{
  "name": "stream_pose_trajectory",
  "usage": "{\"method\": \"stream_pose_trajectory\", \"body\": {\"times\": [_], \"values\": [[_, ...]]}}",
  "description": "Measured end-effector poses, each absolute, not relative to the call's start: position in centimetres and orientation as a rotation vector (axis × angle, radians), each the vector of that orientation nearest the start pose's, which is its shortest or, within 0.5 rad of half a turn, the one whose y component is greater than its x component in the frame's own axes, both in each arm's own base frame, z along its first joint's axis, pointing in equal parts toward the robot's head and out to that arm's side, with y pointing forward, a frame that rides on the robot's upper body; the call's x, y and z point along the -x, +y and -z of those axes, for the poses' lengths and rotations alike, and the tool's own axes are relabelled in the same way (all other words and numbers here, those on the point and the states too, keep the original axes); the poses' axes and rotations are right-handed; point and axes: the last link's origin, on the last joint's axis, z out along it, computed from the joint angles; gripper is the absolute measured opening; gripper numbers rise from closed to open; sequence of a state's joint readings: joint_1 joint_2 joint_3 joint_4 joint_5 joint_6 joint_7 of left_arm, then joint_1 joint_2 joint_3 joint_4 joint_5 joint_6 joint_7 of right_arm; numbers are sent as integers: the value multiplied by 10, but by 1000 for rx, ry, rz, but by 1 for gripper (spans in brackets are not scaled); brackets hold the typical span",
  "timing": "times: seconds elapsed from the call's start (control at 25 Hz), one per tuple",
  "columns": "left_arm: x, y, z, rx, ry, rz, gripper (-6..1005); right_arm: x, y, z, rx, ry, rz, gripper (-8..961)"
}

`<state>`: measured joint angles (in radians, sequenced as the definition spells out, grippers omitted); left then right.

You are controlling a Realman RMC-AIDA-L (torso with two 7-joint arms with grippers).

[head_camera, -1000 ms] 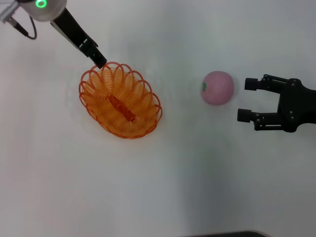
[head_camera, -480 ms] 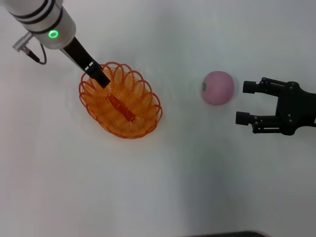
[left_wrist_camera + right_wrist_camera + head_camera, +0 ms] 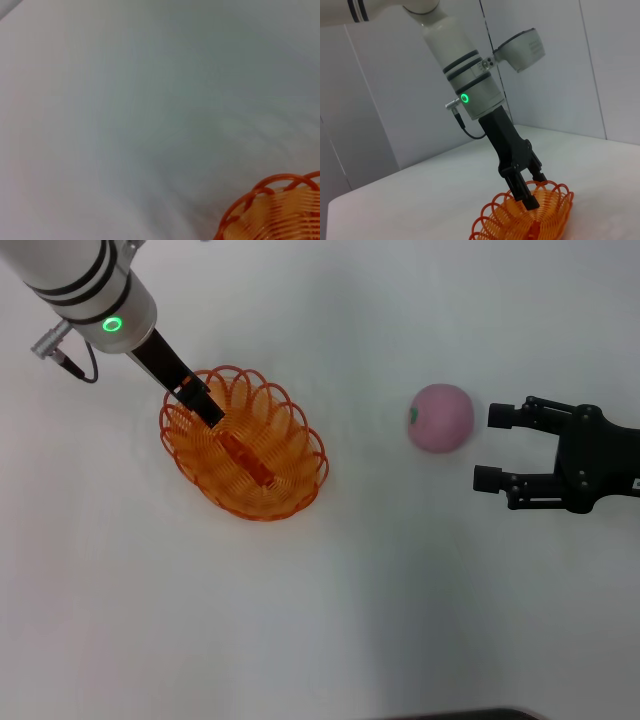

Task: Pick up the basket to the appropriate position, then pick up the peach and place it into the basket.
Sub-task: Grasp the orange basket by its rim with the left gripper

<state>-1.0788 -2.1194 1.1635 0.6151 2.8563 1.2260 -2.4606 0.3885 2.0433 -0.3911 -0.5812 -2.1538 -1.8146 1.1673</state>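
Note:
The orange wire basket (image 3: pixel 243 443) lies left of centre on the white table. My left gripper (image 3: pixel 208 410) reaches down at the basket's far-left rim. In the right wrist view that left gripper (image 3: pixel 536 190) is open, one finger inside the basket (image 3: pixel 530 220) and one outside the rim. The left wrist view shows only a piece of the basket's rim (image 3: pixel 272 210). To the right sits the pink peach (image 3: pixel 440 418), its green mark facing the basket. Just right of it, my right gripper (image 3: pixel 492 447) is open above the table, apart from the fruit.
The white table (image 3: pixel 330 620) is bare around the basket and the peach. White wall panels (image 3: pixel 385 100) stand behind the left arm.
My left gripper has come down and forward from just beyond the basket's rim to straddle it. The right gripper has edged slightly toward the peach. Basket and peach have not moved.

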Motion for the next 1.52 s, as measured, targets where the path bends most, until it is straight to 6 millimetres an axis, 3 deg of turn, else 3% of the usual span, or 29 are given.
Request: {"method": "stream_pose_trajectory", "body": {"times": [0.68, 1.08, 1.52], "values": [[166, 425, 57, 2545, -819, -681, 805, -316, 258, -25, 2666, 634, -839, 939], [163, 424, 60, 2553, -811, -672, 351, -316, 258, -25, 2666, 634, -839, 939], [158, 423, 61, 2566, -809, -658, 118, -316, 258, -25, 2666, 634, -839, 939]]}}
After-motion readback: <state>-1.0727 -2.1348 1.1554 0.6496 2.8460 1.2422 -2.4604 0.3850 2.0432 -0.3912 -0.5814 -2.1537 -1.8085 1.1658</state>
